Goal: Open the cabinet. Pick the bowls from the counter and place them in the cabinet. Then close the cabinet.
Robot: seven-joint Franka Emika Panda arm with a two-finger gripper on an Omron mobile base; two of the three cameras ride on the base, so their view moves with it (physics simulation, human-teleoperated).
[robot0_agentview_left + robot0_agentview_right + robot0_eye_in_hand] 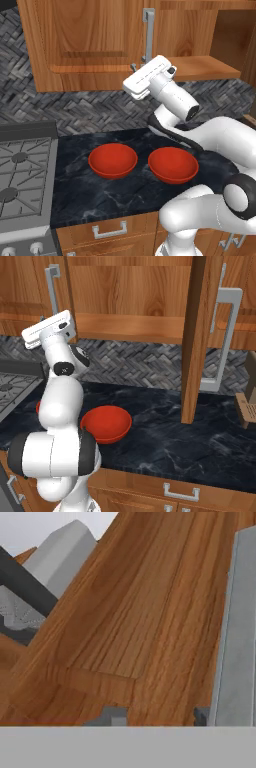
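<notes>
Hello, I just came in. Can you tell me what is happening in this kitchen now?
A white robot arm has its end effector up at the left door of the wall cabinet, close to that door's handle; whether it grips the handle is unclear. The right door is already swung open, showing the shelf. Two red bowls sit side by side on the counter, beside the stove.

Right cabinet door (200, 336) stands open edge-on over the counter (165, 431), blocking at 3 o'clock; open shelf (205, 67) behind is reachable.
</notes>
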